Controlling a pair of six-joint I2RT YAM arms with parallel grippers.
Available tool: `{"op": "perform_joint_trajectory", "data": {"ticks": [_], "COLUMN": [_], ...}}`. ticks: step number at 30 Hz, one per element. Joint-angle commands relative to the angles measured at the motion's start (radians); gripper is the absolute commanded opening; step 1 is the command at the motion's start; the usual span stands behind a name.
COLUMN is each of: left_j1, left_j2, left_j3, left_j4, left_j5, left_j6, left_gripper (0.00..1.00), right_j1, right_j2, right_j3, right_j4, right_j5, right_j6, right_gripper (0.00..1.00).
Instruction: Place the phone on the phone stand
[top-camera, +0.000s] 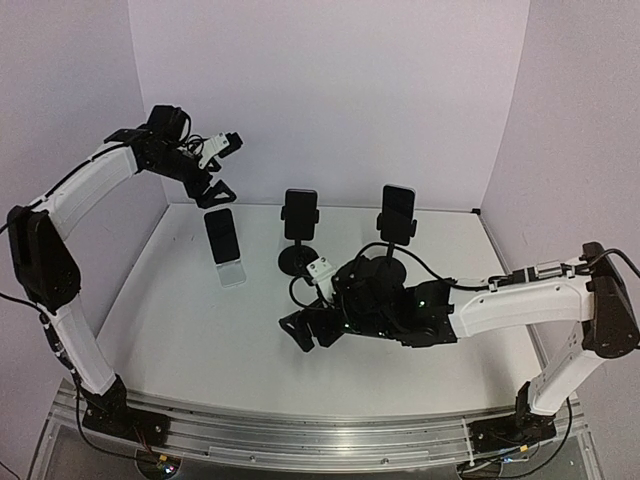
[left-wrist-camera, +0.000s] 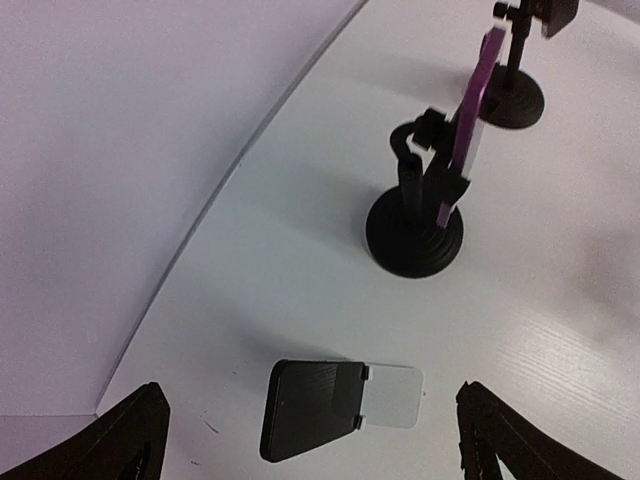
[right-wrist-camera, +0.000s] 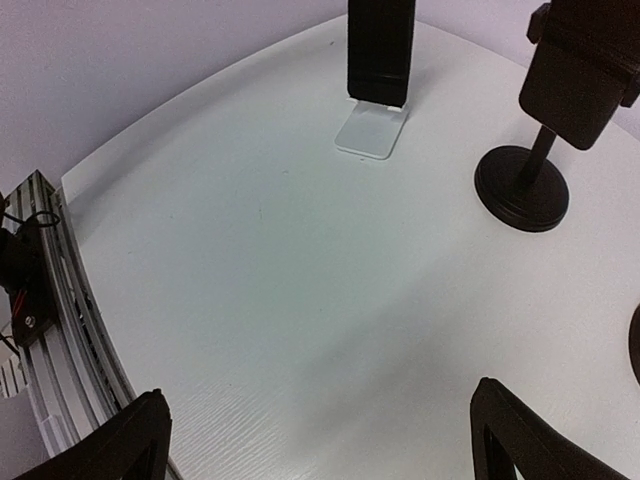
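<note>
The phone (top-camera: 220, 236) leans on the white stand (top-camera: 232, 272), long axis up and tilted back, just below the left gripper (top-camera: 212, 190) — jaws apart, empty; right gripper (top-camera: 305, 335) also wide, farther off

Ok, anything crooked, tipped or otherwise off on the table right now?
Nothing stands out. The left phone leans on the white stand. The middle phone and right phone sit upright on black stands. The left pincer and right pincer are open, empty and clear of them.
</note>
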Motion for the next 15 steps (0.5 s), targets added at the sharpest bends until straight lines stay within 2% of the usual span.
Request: {"op": "perform_joint_trajectory", "data": {"ticks": [1, 4, 10, 15], "left_j1": [-0.001, 0.001, 0.013, 0.121], "left_j2": [-0.174, -0.324, -0.617, -0.801], "left_j3": [-0.131, -0.332, -0.753, -1.02], "left_j4": [0.191, 0.297, 0.482, 0.535], "left_j5": [0.097, 0.063, -0.199, -0.298], "left_j6": [-0.218, -0.396, -0.736, -0.944], "left_gripper": [1.0, 1.0, 1.0, 1.0], "right_j1": [-0.086, -0.164, -0.321, -0.505], "right_j2": [-0.017, -0.079, -0.288, -0.401], "right_j3": [-0.007, -0.103, -0.295, -0.379], "right_j4": [-0.009, -0.023, -0.148, -0.304], "right_j5": [0.061, 0.107, 0.171, 0.139], "right_j6": [0.151, 0.28, 0.458, 0.511], "right_gripper": [0.98, 0.98, 0.98, 0.98]}}
